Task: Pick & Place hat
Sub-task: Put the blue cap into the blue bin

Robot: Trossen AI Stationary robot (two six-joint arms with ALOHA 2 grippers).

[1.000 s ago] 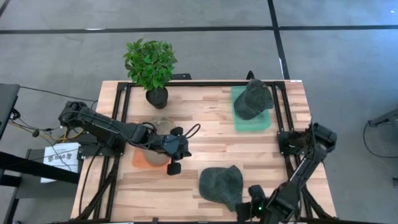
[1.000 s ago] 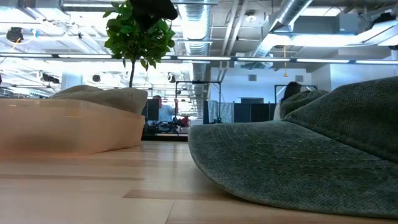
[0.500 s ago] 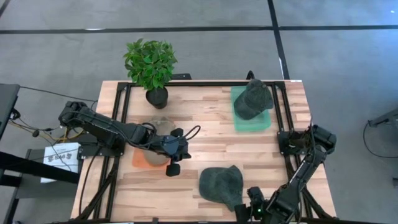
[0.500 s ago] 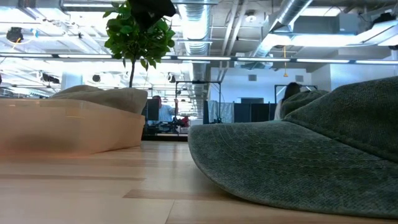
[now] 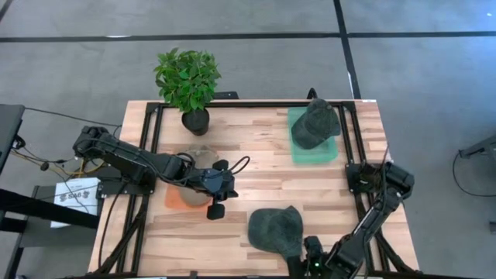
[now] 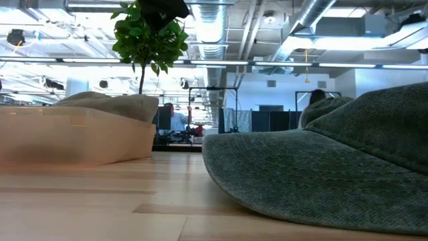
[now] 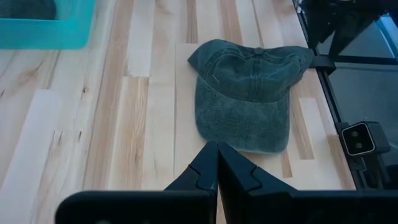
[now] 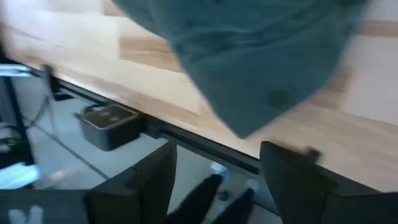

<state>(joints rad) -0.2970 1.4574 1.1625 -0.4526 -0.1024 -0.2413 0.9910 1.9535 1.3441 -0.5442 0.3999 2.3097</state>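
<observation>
Where table ends, hat (image 5: 276, 229) nearby

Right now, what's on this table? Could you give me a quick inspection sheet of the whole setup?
Surface: wooden table, pale planks, black frame.
Job's things: green cap at the near edge; second green cap in a teal tray; tan hat on an orange tray.
Clutter: potted plant at the far edge.
Grippers: left gripper shut, over the table's middle; right gripper open, just off the near edge by the cap.
Cables: black cable looping at the left arm's wrist.
Surroundings: grey floor; open office behind.
</observation>
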